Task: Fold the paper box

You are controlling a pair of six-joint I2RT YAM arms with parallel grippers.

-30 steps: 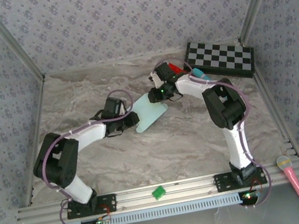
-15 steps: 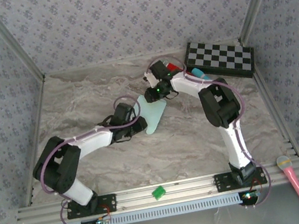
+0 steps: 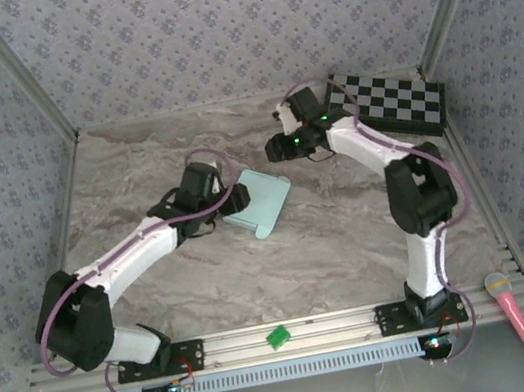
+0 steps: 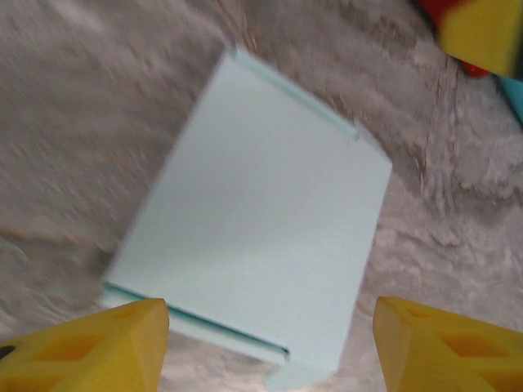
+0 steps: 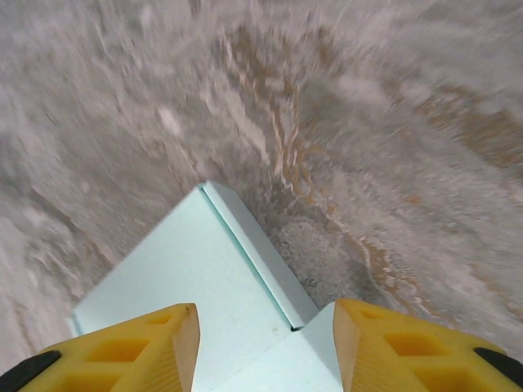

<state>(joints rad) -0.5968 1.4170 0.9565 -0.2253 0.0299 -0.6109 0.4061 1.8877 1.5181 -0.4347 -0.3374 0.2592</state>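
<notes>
Left gripper [image 4: 270, 327] first: its yellow fingers [image 4: 98, 347] stand wide apart, nothing pinched between them, and the paper box [image 4: 261, 220] lies on the table just beyond the tips. From above, the left gripper [image 3: 227, 202] sits right at the box's left edge; whether it touches the card cannot be told. Over to the right gripper [image 5: 265, 318]: jaws likewise spread, one yellow finger [image 5: 400, 351] on each side, a corner of the paper box [image 5: 180, 278] on the table below them, and nothing gripped. In the top view the right gripper [image 3: 281, 147] hangs just beyond the box's far right corner, apart from it.

The paper box [image 3: 261, 199] is a pale blue rectangle lying flat on the marbled table [image 3: 332, 245], about mid-surface and turned at an angle to the table's edges. In the left wrist view a darker seam runs along its far edge and another along its near edge, with a small tab poking out at one near corner.

Further out, a checkerboard [image 3: 388, 103] lies at the far right, just behind the right arm [image 3: 414, 194]; a small green block [image 3: 279, 336] sits on the near rail [image 3: 336, 325] between the two bases; a pink toy microphone [image 3: 511, 311] lies at the near right; flowered walls [image 3: 233, 28] close in the left, far and right sides.
</notes>
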